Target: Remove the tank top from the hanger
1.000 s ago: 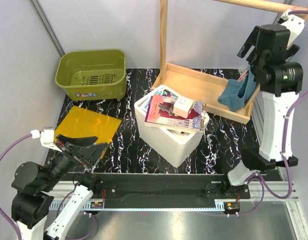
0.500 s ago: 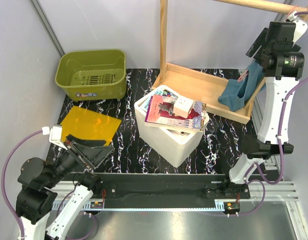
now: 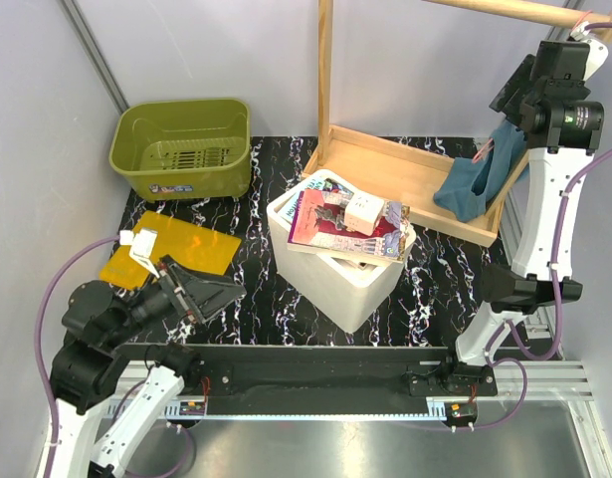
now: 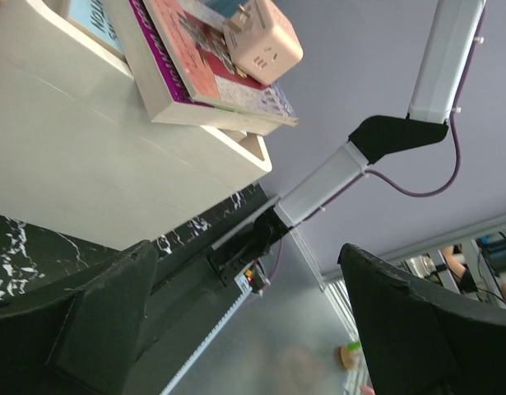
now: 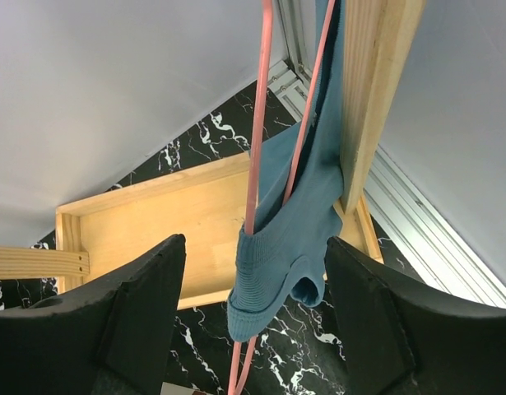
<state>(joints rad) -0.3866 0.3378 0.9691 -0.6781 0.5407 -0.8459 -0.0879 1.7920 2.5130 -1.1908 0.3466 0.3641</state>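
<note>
The teal tank top (image 3: 473, 181) hangs limp on the thin pink hanger (image 5: 257, 140), its lower part drooping onto the wooden tray. In the right wrist view the tank top (image 5: 295, 216) hangs bunched around the hanger's two wires, beside the wooden post (image 5: 374, 90). My right gripper (image 3: 509, 92) is raised high at the far right, just above the garment. It (image 5: 254, 247) is open, a finger on each side of the tank top, touching nothing. My left gripper (image 3: 214, 295) is open and empty, raised at the near left, pointing towards the white box (image 3: 347, 287).
The wooden rack has a tray base (image 3: 395, 169), an upright post (image 3: 325, 70) and a top rail (image 3: 514, 10). Books and a small pink cube (image 3: 363, 212) lie on the white box. A green basket (image 3: 181, 149) and a yellow sheet (image 3: 176, 251) are at the left.
My right arm came down and swung right to the hanging tank top, then held still. My left gripper moved forward and right, towards the white box.
</note>
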